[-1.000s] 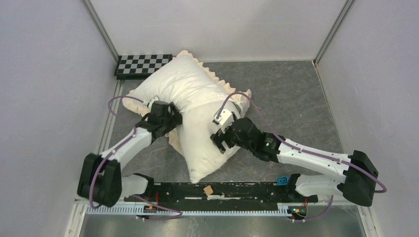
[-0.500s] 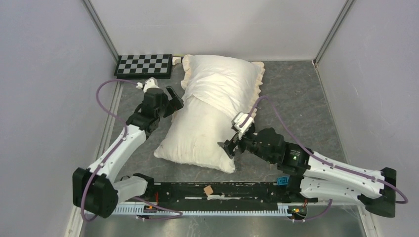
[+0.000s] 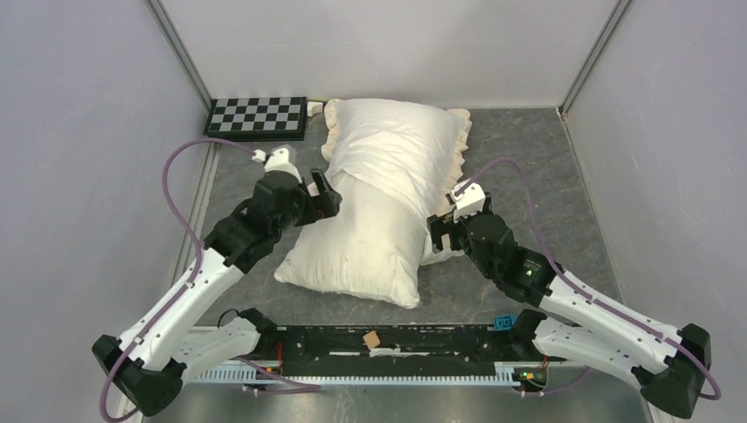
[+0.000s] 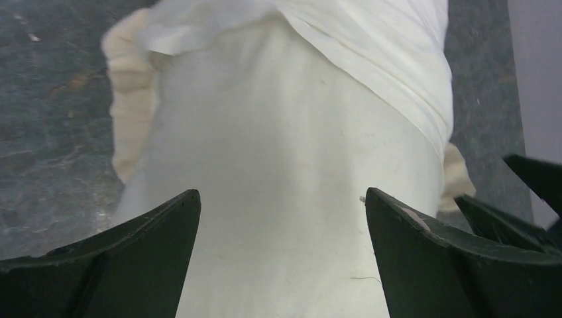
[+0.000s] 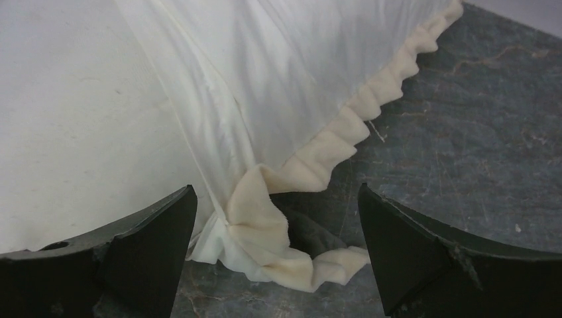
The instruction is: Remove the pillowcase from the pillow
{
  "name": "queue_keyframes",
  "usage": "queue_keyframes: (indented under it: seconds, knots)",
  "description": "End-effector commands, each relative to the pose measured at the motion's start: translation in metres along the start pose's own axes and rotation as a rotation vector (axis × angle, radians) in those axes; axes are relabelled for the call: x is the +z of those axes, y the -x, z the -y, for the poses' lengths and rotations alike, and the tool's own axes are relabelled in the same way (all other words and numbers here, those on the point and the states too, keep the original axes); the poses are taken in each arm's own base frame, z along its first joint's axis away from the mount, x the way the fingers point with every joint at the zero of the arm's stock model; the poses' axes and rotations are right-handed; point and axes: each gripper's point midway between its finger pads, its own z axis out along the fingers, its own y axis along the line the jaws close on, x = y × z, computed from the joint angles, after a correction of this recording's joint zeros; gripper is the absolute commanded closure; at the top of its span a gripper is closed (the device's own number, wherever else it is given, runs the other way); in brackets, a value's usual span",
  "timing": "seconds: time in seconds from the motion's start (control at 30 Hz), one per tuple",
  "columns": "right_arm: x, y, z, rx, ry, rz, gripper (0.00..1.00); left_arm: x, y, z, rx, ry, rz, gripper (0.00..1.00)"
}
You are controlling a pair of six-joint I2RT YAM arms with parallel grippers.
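Top external view: the plump off-white stuffed rectangular pillow (image 3: 352,251) lies on the mottled dark grey table (image 3: 528,176), one end toward the arm bases and the other toward the far wall. The limp cream fabric pillowcase (image 3: 396,145), with a ruffled frill border, covers only the far half of the pillow. Its open hem crosses the pillow diagonally, and the near half is bare. A black-and-white checkerboard panel (image 3: 255,116) lies at the far left corner of the table, just beside the covered end. The left gripper (image 3: 324,196) is at the pillow's left edge, close to the hem line. The right gripper (image 3: 439,238) is at the pillow's right edge, level with the hem. Left wrist view: the jaws stand wide apart and hold nothing. Bare pillow fabric fills the gap between them, and the hem lies beyond the tips. Contact between jaws and fabric cannot be determined. Right wrist view: the jaws likewise stand wide apart and hold nothing. Between the tips lies the bunched frill corner of the pillowcase, resting on the table, with a small patch of shadowed table showing beneath it. The bare pillow lies to the left of this frill and the table surface to the right.
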Motion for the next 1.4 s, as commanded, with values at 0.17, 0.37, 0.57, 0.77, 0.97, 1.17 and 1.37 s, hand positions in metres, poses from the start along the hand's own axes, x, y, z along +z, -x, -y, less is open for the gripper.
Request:
queue_keyframes:
  seconds: [0.17,0.37,0.57,0.77,0.97,1.17,1.37]
  knots:
    - [0.012,-0.028,0.001,0.172,0.116,-0.023,0.02,-0.014,-0.042,0.056,0.221,0.028,-0.031,0.0]
    - [0.019,-0.043,-0.009,0.204,0.219,-0.035,0.02,-0.024,-0.079,0.081,0.505,0.112,-0.126,0.0]
    - [0.02,-0.048,-0.03,0.191,0.332,-0.057,0.06,0.005,-0.121,0.078,0.606,0.138,-0.284,0.0]
    - [0.016,-0.052,-0.037,0.187,0.382,-0.06,0.21,0.031,-0.131,0.061,0.544,0.13,-0.381,0.0]
    - [0.02,-0.066,-0.036,0.177,0.371,-0.096,0.44,0.038,-0.126,0.038,0.487,0.162,-0.392,0.44]
    - [0.023,-0.068,-0.048,0.25,0.422,-0.062,0.56,0.025,-0.097,0.028,0.427,0.135,-0.314,0.97]
    - [0.039,-0.066,-0.044,0.308,0.38,-0.071,0.92,0.004,-0.075,0.026,0.425,0.109,-0.272,0.98]
